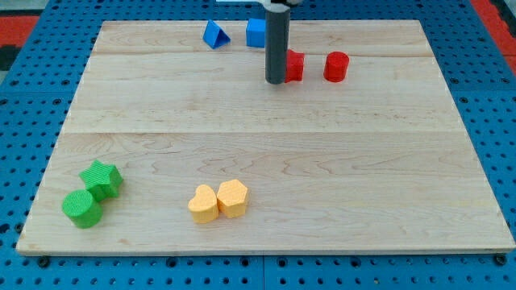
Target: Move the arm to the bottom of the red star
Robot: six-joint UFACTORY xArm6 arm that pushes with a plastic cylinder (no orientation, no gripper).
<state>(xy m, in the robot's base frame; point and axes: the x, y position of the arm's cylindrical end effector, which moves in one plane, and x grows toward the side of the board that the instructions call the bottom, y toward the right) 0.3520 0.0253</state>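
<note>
The red star point(294, 66) lies near the view's top, right of centre, partly hidden behind my rod. My tip point(276, 81) rests on the board just to the left of the star and slightly below it, touching or nearly touching its left side. A red cylinder point(336, 67) stands a little to the right of the star.
A blue triangle point(214, 35) and a blue cube point(256, 33) sit at the view's top, left of the rod. A green star point(101, 179) and green cylinder point(82, 209) lie at bottom left. A yellow heart point(203, 204) and yellow hexagon point(233, 198) touch at bottom centre. The wooden board point(322, 161) lies on blue pegboard.
</note>
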